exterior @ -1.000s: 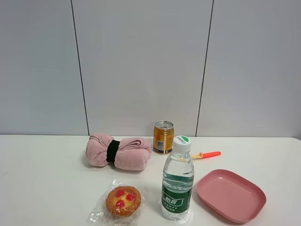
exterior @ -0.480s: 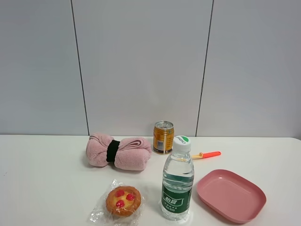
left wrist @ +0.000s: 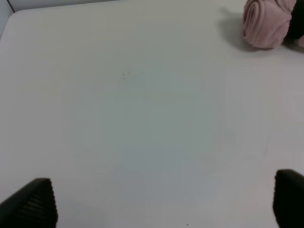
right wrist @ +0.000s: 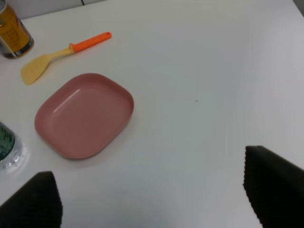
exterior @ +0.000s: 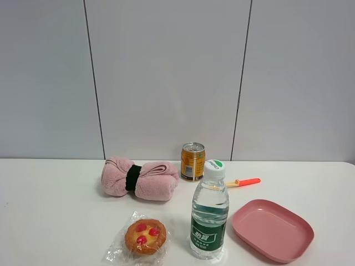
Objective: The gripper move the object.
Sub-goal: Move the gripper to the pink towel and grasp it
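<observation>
On the white table stand a clear water bottle (exterior: 209,210) with a green label, a gold can (exterior: 192,161), a rolled pink towel (exterior: 138,180), a wrapped fruit tart (exterior: 144,236), a pink plate (exterior: 272,230) and an orange-handled spatula (exterior: 242,182). Neither gripper shows in the exterior view. My left gripper (left wrist: 159,202) is open and empty over bare table, with the towel (left wrist: 268,21) far ahead of it. My right gripper (right wrist: 154,190) is open and empty, with the plate (right wrist: 84,114), spatula (right wrist: 61,50), can (right wrist: 13,31) and bottle (right wrist: 7,145) ahead of it.
A grey panelled wall (exterior: 166,77) rises behind the table. The table's far left corner (left wrist: 12,12) shows in the left wrist view.
</observation>
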